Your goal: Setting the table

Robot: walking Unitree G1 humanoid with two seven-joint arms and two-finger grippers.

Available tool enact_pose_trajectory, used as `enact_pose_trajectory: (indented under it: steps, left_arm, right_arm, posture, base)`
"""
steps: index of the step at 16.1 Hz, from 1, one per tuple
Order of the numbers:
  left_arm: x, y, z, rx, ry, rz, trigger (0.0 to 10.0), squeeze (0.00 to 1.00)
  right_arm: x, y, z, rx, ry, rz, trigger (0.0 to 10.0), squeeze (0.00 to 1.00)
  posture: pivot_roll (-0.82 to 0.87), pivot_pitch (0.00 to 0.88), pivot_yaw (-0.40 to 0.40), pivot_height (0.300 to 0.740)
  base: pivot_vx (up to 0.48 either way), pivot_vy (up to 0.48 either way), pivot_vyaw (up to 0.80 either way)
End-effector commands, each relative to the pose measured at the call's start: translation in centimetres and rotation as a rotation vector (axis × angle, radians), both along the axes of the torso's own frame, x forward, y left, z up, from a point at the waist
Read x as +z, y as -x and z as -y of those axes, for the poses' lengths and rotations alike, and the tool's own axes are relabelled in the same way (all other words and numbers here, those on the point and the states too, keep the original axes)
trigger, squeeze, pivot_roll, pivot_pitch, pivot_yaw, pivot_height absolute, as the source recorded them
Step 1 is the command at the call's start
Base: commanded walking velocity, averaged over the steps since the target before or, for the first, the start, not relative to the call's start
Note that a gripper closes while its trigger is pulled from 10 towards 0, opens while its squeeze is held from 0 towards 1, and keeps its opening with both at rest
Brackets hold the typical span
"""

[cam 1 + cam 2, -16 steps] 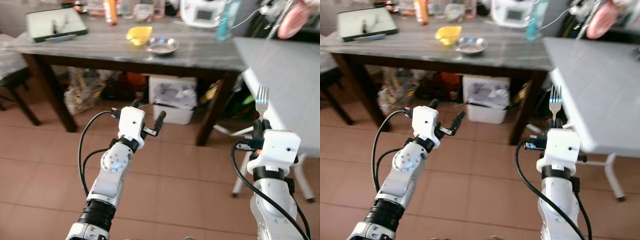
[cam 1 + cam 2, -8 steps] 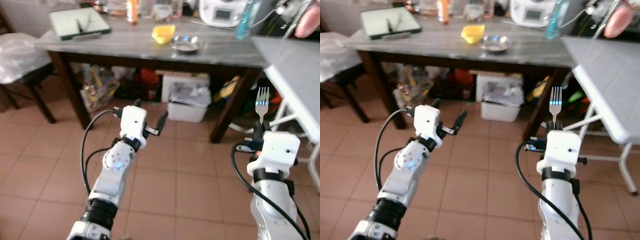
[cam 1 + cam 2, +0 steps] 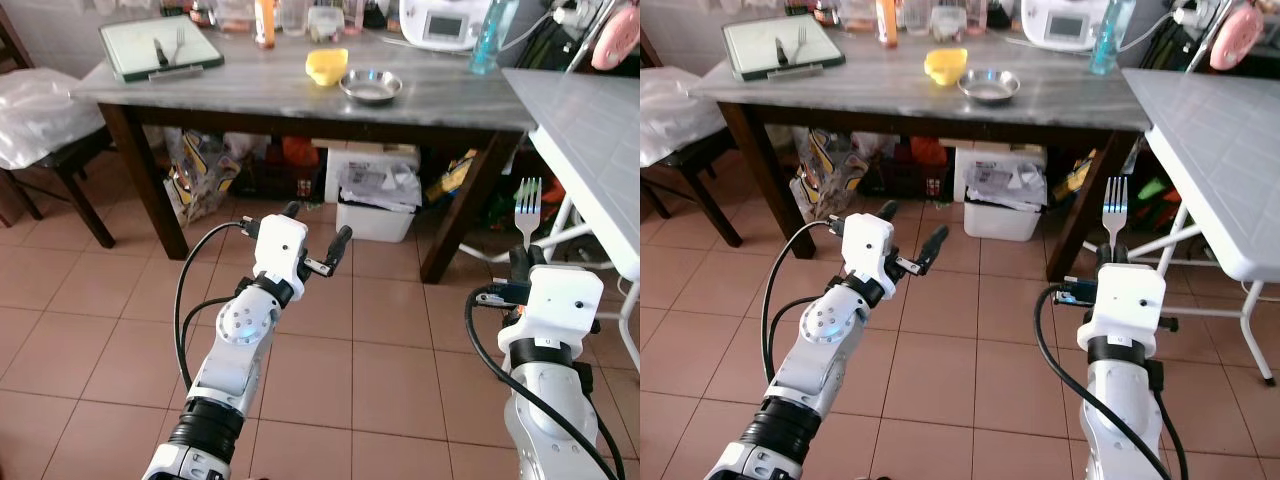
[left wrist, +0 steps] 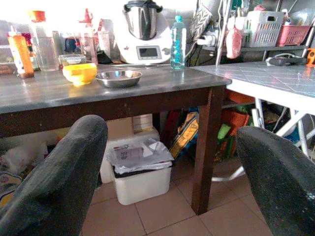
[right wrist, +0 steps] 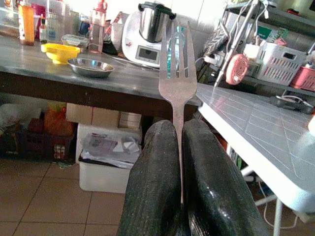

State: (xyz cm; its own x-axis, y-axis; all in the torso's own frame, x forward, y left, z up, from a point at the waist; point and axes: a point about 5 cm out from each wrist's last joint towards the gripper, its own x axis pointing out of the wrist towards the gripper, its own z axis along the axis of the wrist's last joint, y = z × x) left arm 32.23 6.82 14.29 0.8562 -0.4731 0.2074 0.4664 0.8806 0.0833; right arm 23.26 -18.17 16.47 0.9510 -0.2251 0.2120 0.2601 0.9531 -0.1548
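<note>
Now | L fingers (image 3: 318,240) wide apart, nothing held | R fingers (image 5: 152,191) clamped on fork (image 5: 175,83), tines up

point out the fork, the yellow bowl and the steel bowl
fork (image 5: 176,73), right wrist view, on the neck just below the tines
yellow bowl (image 3: 327,66), left eye view, on its side wall
steel bowl (image 3: 988,86), right eye view, on its inner base

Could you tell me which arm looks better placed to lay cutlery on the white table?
The right. Its gripper already clamps the fork upright and sits beside the white table; the left gripper is open, empty and farther away.
</note>
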Motion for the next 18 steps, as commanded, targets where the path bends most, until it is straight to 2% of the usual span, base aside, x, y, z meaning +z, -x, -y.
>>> enact_pose_trajectory:
  steps: [1, 18]
  left_arm:
    - [-0.04, 0.04, 0.08, -0.004, -0.002, 0.0, 10.0, 0.0]
    - [-0.29, 0.18, 0.36, -0.021, -0.021, 0.0, 10.0, 0.0]
  right_arm:
    - [0.43, 0.11, 0.21, -0.005, 0.013, 0.014, 10.0, 0.0]
    - [0.05, 0.12, -0.03, 0.005, 0.023, -0.004, 10.0, 0.0]
  posture:
    - [0.01, 0.105, -0.033, 0.74]
    - [0.01, 0.104, -0.032, 0.74]
  base:
    - [0.334, 0.0, 0.0]
    - [0.361, 0.0, 0.0]
